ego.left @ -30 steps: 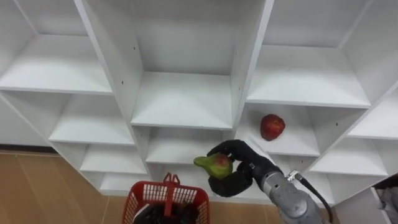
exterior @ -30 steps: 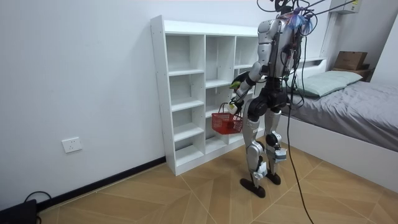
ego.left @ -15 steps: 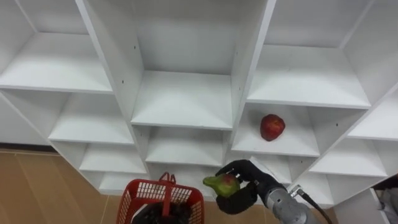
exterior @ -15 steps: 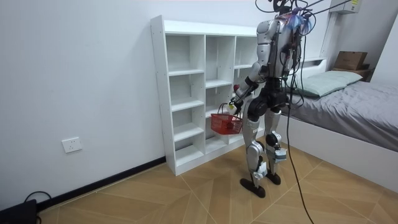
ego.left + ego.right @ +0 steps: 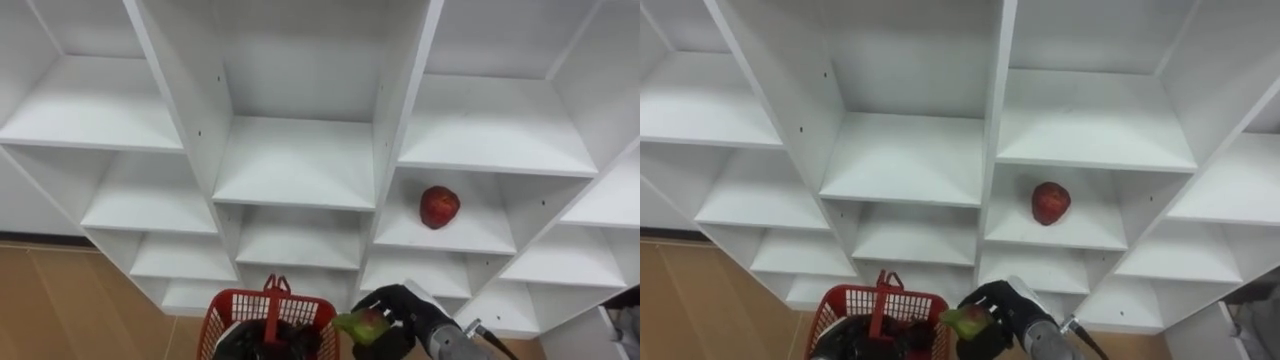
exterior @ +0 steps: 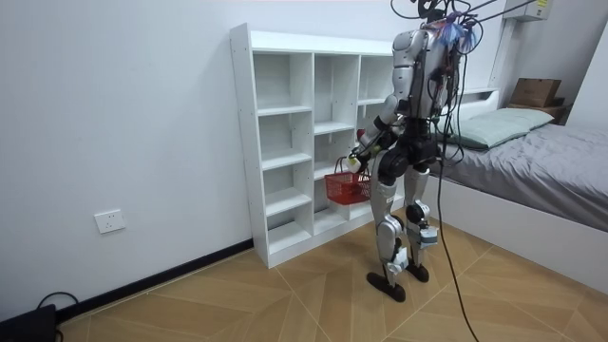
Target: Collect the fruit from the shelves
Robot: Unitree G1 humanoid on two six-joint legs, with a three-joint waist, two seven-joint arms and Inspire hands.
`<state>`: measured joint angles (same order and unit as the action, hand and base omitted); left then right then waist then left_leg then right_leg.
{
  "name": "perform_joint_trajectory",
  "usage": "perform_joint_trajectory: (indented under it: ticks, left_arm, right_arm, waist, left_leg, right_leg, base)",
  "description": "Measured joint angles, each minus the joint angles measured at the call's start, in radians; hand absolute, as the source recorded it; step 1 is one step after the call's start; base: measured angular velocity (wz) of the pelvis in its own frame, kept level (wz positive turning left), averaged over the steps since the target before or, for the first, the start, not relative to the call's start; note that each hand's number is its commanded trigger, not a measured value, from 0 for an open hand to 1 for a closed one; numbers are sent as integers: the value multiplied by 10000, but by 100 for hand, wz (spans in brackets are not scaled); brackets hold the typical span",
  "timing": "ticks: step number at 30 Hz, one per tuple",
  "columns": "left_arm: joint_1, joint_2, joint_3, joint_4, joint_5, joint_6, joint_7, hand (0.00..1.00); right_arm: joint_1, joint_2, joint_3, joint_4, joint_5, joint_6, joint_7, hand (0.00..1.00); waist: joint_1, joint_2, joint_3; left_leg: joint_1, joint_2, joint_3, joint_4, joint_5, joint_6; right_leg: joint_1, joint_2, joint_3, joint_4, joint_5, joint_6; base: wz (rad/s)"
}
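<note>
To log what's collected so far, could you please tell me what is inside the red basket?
Under its upright handle the red basket is covered by my black left hand, which holds it; its inside is hidden. The right hand holds a green fruit beside the rim.

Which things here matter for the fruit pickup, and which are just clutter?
Job:
- green fruit, held in the right hand by the basket rim
- apple, on a closet shelf
- basket
- closet

Lying about:
- bed
- pillow
- box
- socket
</note>
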<state>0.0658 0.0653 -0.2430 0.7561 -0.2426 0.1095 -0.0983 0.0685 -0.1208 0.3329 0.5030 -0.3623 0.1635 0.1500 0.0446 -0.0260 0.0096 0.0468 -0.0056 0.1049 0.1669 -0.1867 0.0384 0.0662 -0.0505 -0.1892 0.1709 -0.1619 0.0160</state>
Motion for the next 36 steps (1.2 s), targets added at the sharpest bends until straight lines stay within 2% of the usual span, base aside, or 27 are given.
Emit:
perform_joint_trajectory:
  ticks: [3, 22, 36]
  left_arm:
    - [-3, -7, -145, -1, -7, 0, -7, 100]
    - [34, 84, -666, -21, -3, 2, -239, 100]
    - [36, 128, -780, -25, -10, 4, -467, 100]
  right_arm:
    - [0, -11, 2, 10, 3, 0, 54, 100]
    - [-336, -61, 807, 414, 101, 5, 40, 100]
    - [-514, -70, 864, 420, 107, 5, -35, 100]
  waist:
    - [88, -2, 44]
    - [203, -40, 24]
    - [362, -73, 48]
  left_leg:
    - [-27, -1, 1, 2, 0, 0]
    - [-166, -4, -52, 34, 1, 0]
    - [-55, -48, -241, 37, 1, 1]
  right_leg:
    - [-24, 3, -12, -2, 0, 0]
    - [-112, -12, -71, 0, 0, 0]
    - [57, -18, -121, -19, -2, 2]
  base:
    - [0]
    - [0]
    - [1]
